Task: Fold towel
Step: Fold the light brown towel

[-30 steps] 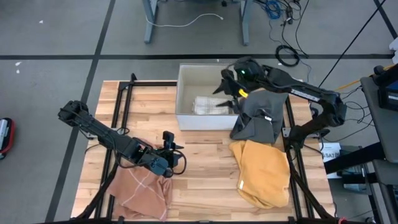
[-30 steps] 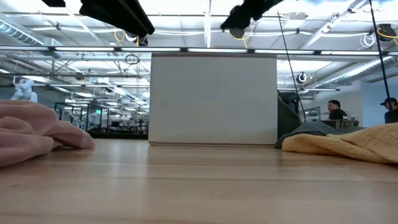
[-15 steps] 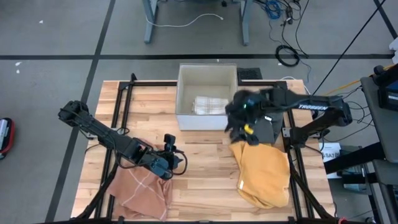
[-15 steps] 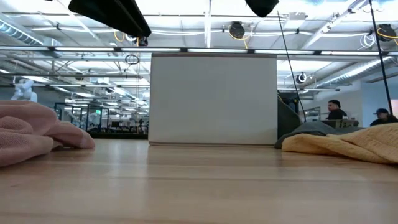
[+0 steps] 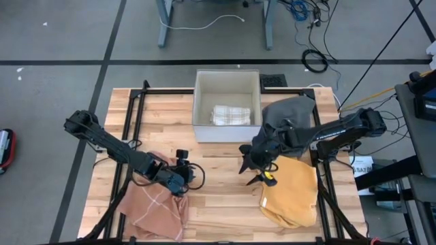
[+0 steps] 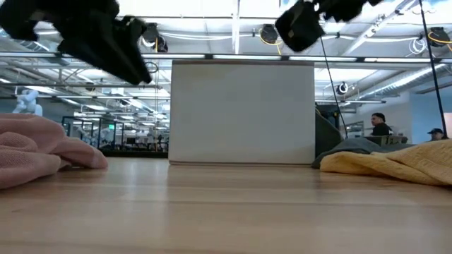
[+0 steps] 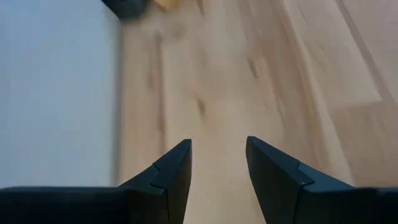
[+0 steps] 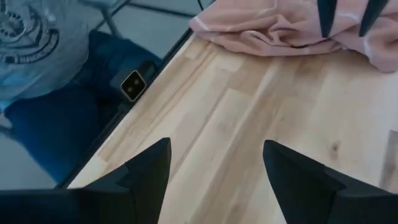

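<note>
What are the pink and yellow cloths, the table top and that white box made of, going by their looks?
Pink cloth: soft fabric, probably terry towel; it lies in rumpled folds with a matte surface. Yellow cloth: the same sort of soft, matte fabric, bunched. Table top: wood, seemingly jointed planks; pale grain and seams show. White box: smooth, matte, stiff walls; plastic or coated board, hard to tell which.

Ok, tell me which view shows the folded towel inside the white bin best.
The high view: looking straight down, it shows the folded towel lying inside the white bin. The low view shows only the bin's outer wall, which hides the towel. The left wrist view shows a pale wall, no towel; the right wrist view faces elsewhere.
</note>
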Action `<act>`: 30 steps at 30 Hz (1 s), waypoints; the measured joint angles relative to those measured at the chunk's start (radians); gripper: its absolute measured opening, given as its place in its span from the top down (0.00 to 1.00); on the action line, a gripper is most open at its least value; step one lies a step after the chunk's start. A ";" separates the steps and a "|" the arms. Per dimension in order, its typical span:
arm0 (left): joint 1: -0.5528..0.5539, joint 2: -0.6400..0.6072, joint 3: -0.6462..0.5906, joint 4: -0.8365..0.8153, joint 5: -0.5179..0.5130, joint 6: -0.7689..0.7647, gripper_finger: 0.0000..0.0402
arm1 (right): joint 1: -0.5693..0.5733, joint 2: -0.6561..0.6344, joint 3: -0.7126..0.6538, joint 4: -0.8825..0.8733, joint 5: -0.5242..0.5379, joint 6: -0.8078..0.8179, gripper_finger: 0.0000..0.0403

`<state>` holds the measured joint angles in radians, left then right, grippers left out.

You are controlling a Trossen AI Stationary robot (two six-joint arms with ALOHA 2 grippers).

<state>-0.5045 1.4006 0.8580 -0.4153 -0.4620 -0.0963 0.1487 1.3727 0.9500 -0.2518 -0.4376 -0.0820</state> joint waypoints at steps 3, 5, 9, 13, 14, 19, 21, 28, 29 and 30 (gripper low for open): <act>-0.009 0.001 -0.006 -0.066 0.044 -0.065 0.60 | 0.023 0.000 -0.110 0.189 0.061 0.043 0.40; -0.013 0.000 -0.006 -0.146 0.044 -0.137 0.60 | 0.041 0.006 -0.177 0.306 0.126 0.060 0.40; 0.006 0.000 -0.006 -0.341 0.062 -0.323 0.60 | 0.072 0.045 -0.268 0.507 0.183 0.079 0.40; 0.045 0.000 -0.006 -0.391 0.090 -0.415 0.60 | 0.105 0.132 -0.297 0.672 0.220 0.090 0.40; 0.055 0.000 -0.006 -0.385 0.099 -0.418 0.60 | 0.113 0.159 -0.297 0.702 0.227 0.090 0.40; 0.146 0.010 -0.006 -0.317 0.218 -0.419 0.60 | 0.142 0.305 -0.298 0.855 0.231 0.119 0.40; 0.182 0.026 -0.006 -0.312 0.251 -0.423 0.60 | 0.153 0.361 -0.299 0.911 0.231 0.141 0.40; 0.276 0.141 -0.038 -0.285 0.419 -0.446 0.60 | 0.183 0.475 -0.270 0.963 0.229 0.198 0.40; 0.283 0.160 -0.040 -0.284 0.421 -0.446 0.60 | 0.186 0.479 -0.265 0.959 0.229 0.200 0.40; 0.291 0.180 -0.041 -0.290 0.421 -0.440 0.60 | 0.190 0.481 -0.261 0.957 0.229 0.201 0.40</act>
<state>-0.2138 1.5805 0.8173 -0.7049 -0.0413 -0.5359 0.3383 1.8534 0.6893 0.7049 -0.2083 0.1192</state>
